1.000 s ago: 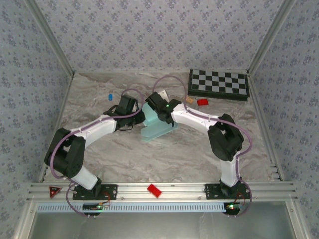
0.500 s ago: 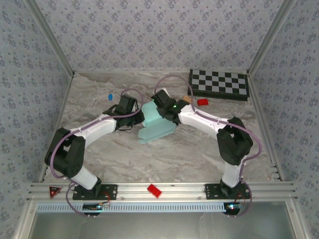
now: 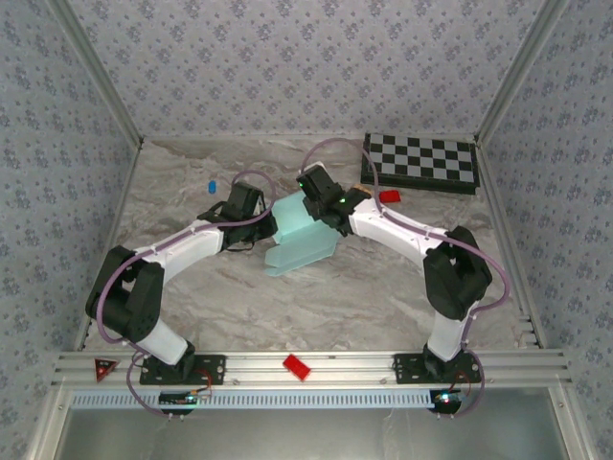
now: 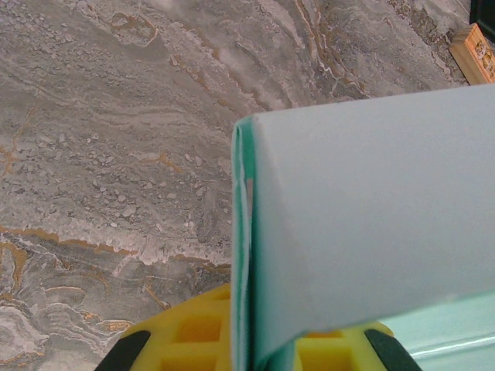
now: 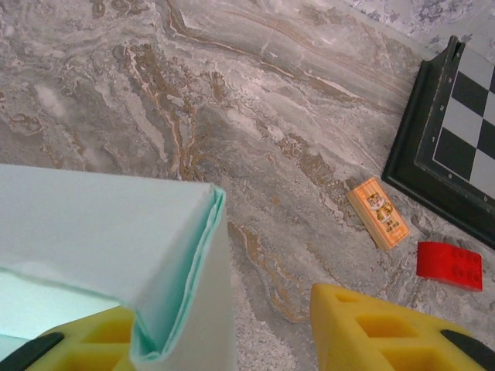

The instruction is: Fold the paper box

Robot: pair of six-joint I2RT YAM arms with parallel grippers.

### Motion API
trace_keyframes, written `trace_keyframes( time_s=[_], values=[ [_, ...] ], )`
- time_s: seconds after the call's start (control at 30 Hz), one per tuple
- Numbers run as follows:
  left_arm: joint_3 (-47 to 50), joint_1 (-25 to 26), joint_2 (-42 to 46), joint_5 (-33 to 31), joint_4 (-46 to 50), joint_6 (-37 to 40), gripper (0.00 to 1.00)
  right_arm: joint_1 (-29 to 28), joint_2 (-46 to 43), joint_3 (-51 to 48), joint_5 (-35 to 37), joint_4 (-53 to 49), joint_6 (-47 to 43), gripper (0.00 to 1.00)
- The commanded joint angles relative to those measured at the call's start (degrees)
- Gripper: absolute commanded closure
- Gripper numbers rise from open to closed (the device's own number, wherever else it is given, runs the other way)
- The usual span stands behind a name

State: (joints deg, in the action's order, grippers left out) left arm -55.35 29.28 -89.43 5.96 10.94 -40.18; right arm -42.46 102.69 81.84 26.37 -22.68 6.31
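One paper box (image 3: 299, 240), pale mint, mid-tabletop (image 3: 220, 287), flanked by both tools. Left edge clamped in the left tool (image 4: 251, 340), thin card pinched between yellow fingers (image 4: 186, 340). Far corner beside the right tool (image 5: 224, 332), released and spread wide: one finger at the folded corner, touching or just beside, hard to tell; the other well apart from the card. Box interior hidden behind its own wall; lower flaps cut off. Nearby: wooden block (image 5: 377, 213), print unreadable; red brick (image 5: 448, 265); chessboard (image 5: 456, 139).
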Motion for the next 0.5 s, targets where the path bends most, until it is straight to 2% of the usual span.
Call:
trace_keyframes(
  time_s=[0.0, 0.47],
  values=[
    [-1.92, 0.15, -0.59, -0.22, 0.66, -0.51, 1.00, 0.09, 1.07, 2.94, 2.97, -0.81, -1.09, 0.57],
    [-2.11, 0.24, -1.15, -0.06, 0.66, -0.47, 1.00, -2.60, 5.47, 7.26, 13.72, -4.64, -4.02, 0.60]
  ],
)
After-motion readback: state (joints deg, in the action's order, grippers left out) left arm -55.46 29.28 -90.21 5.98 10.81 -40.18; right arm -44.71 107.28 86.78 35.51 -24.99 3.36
